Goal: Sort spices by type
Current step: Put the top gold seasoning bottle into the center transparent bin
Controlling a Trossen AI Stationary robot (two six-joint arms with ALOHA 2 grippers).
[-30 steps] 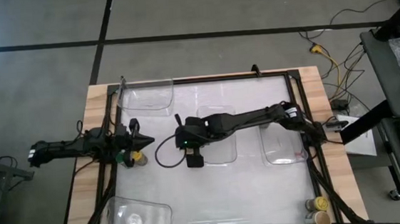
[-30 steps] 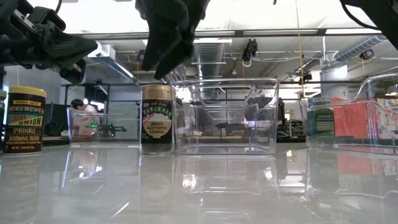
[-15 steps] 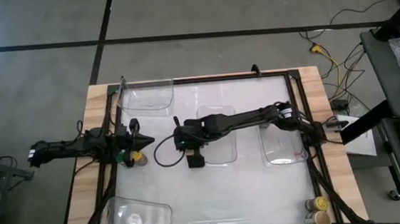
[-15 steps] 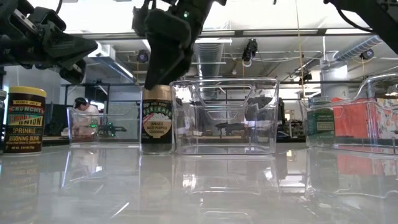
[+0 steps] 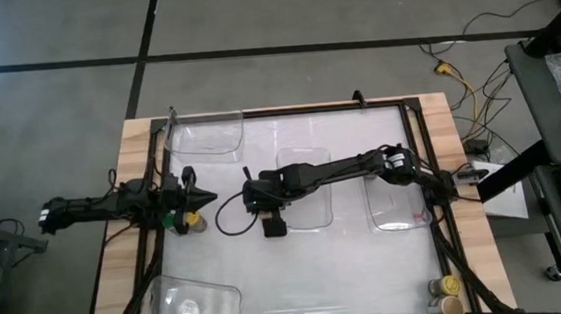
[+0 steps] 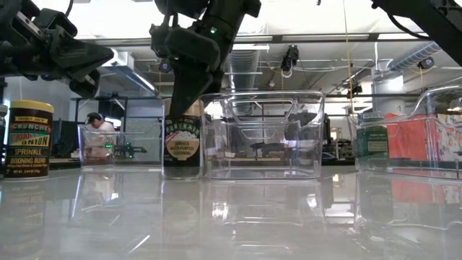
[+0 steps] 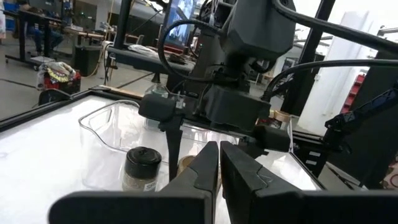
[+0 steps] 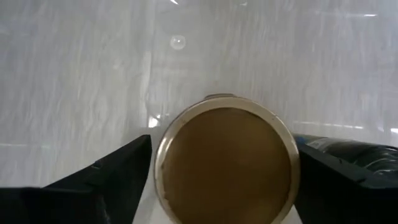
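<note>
I note left gripper at frame left, fingers together, beside yellow-lidded jar. Frame centre: right gripper spread, straddling tan-lidded jar, not clamped, jar just beside clear bin.

Brown-lidded jar under right hand, hidden from above.

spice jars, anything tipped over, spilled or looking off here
Nothing stands out. The brown-lidded jar stands upright between the open fingers of the right gripper, beside the clear bin. The yellow-lidded jar at the left gripper is upright too. No spill shows.
</note>
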